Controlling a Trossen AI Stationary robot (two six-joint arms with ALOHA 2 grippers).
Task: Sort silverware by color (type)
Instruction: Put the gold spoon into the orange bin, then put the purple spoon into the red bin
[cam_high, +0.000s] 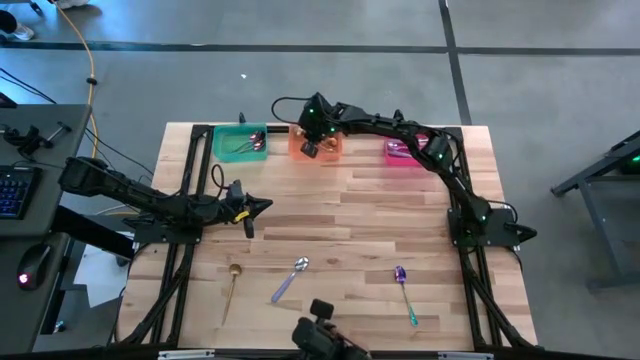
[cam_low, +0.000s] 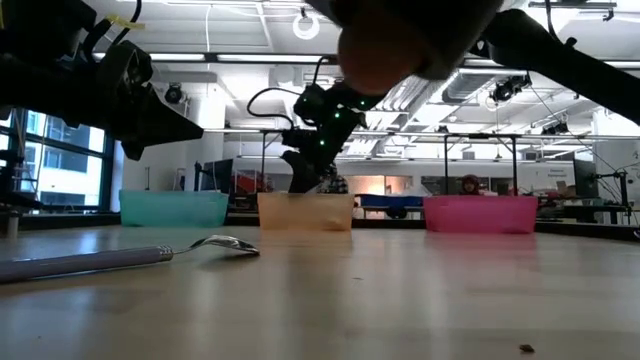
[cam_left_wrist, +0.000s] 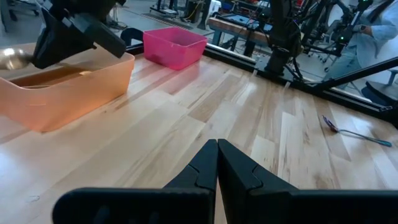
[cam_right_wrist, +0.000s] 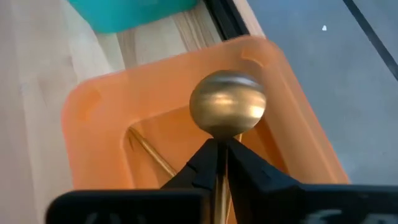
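Two arms over a wooden table (cam_high: 340, 215). Right arm reaches across the far edge to the orange bin (cam_high: 316, 143); right gripper (cam_right_wrist: 217, 163) hangs over that bin, fingers clamped on the stem of a gold spoon (cam_right_wrist: 227, 102), round bowl sticking out past the fingertips, above the bin's inside. Another gold utensil (cam_right_wrist: 149, 154) lies on the orange bin's floor. Left arm waits at the table's left side, left gripper (cam_left_wrist: 217, 163) above bare wood, fingers pressed together with nothing between them.

Three bins in a row along the far edge: green bin (cam_high: 240, 142) on the left with silver pieces (cam_high: 248, 145) inside, orange in the middle, pink bin (cam_high: 405, 151) on the right, contents partly hidden by the arm.

Three loose pieces lie on the near half of the table, well apart: a gold spoon on the table (cam_high: 231, 290) to the left, a silver spoon (cam_high: 290, 279) with a lilac-looking handle in the middle, an iridescent purple spoon (cam_high: 404, 291) with a teal handle to the right. Low view shows the silver spoon flat on the wood, bowl end raised slightly.
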